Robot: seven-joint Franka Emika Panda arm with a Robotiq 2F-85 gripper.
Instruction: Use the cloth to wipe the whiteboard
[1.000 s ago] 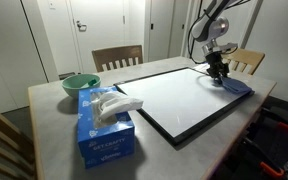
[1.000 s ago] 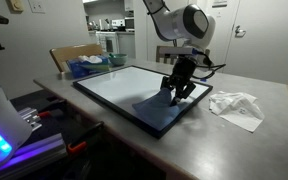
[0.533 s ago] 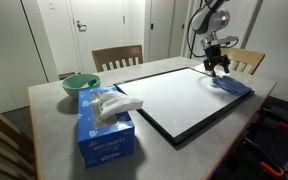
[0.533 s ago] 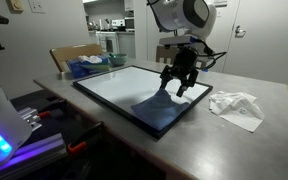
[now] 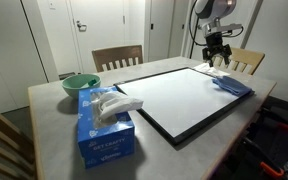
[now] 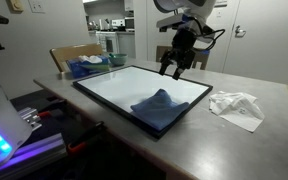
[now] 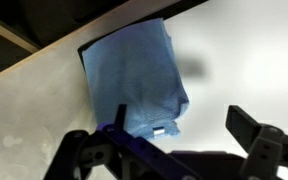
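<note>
The whiteboard [image 5: 184, 100] [image 6: 124, 85] lies flat on the table, white with a black frame. A blue cloth [image 5: 232, 85] [image 6: 156, 103] rests crumpled on one corner of it. My gripper [image 5: 217, 60] [image 6: 174, 68] hangs open in the air above the board, apart from the cloth and holding nothing. In the wrist view the cloth [image 7: 134, 85] lies below on the whiteboard [image 7: 244, 50] near its black frame, and my gripper [image 7: 182, 122] spreads wide over the cloth's lower edge and the bare board.
A blue tissue box [image 5: 106, 128] and a green bowl [image 5: 80, 84] stand at one end of the table. Crumpled white paper [image 6: 236, 108] lies beside the board. Wooden chairs [image 5: 117, 57] stand along the far side.
The gripper opened and let go of the cloth, then rose off the board. The cloth stays heaped on the board's corner.
</note>
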